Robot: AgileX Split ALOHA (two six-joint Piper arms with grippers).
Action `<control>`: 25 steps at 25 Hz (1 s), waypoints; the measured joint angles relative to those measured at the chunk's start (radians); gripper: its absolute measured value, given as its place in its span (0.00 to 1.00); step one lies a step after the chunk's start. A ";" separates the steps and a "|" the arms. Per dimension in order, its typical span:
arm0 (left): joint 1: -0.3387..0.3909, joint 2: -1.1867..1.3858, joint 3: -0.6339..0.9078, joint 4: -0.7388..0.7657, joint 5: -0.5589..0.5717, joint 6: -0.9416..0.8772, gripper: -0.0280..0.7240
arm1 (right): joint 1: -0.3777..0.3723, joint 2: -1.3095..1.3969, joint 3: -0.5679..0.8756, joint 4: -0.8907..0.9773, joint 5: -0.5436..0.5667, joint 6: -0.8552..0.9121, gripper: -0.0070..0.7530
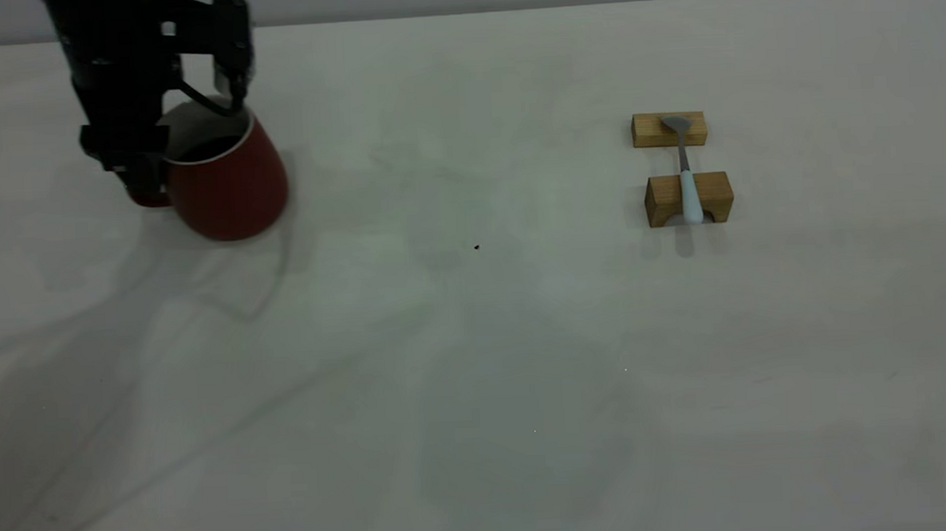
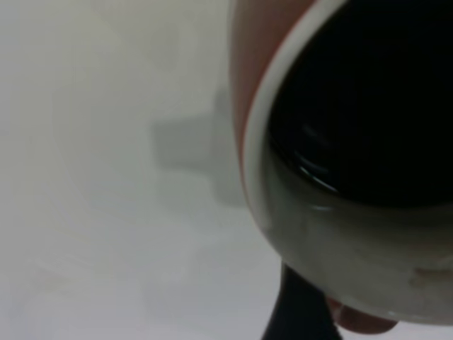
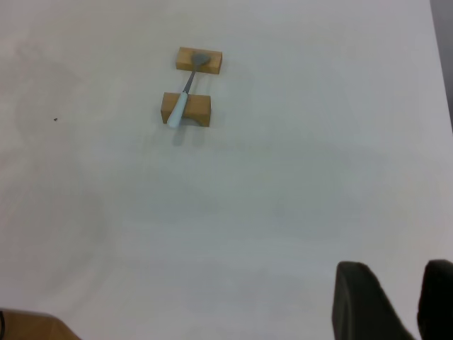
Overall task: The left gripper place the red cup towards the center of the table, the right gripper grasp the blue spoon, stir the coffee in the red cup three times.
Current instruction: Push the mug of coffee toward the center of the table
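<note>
The red cup (image 1: 230, 188) is at the table's (image 1: 477, 361) far left and leans, with dark coffee (image 1: 208, 149) inside. My left gripper (image 1: 146, 188) comes down on its handle side and is open at the handle. In the left wrist view the cup's rim (image 2: 258, 142) and the coffee (image 2: 368, 106) fill the right half of the frame, with one dark finger (image 2: 297, 312) under the rim. The blue spoon (image 1: 687, 184) lies across two wooden blocks at the right, also visible as the spoon (image 3: 182, 99) in the right wrist view. My right gripper (image 3: 420, 304) hangs far from it, open and holding nothing.
The spoon's bowl rests on the far block (image 1: 669, 129) and its handle on top of the near block (image 1: 689, 199). A tiny dark speck (image 1: 476, 247) marks the table's middle. The table's back edge runs close behind the cup.
</note>
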 joint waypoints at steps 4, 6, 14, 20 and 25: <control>-0.035 0.000 0.000 -0.009 -0.009 0.000 0.83 | 0.000 0.000 0.000 0.000 0.000 0.000 0.33; -0.053 0.000 0.000 -0.017 -0.013 0.000 0.83 | 0.000 0.000 0.000 0.000 0.000 0.000 0.33; -0.133 0.001 0.000 -0.055 -0.029 -0.016 0.83 | 0.000 0.000 0.000 0.000 -0.001 0.000 0.33; -0.177 0.001 0.000 -0.141 -0.060 -0.019 0.83 | 0.000 0.000 0.000 0.000 -0.001 0.000 0.33; -0.208 0.001 0.000 -0.196 -0.089 -0.020 0.83 | 0.000 0.000 0.000 0.000 -0.001 0.000 0.33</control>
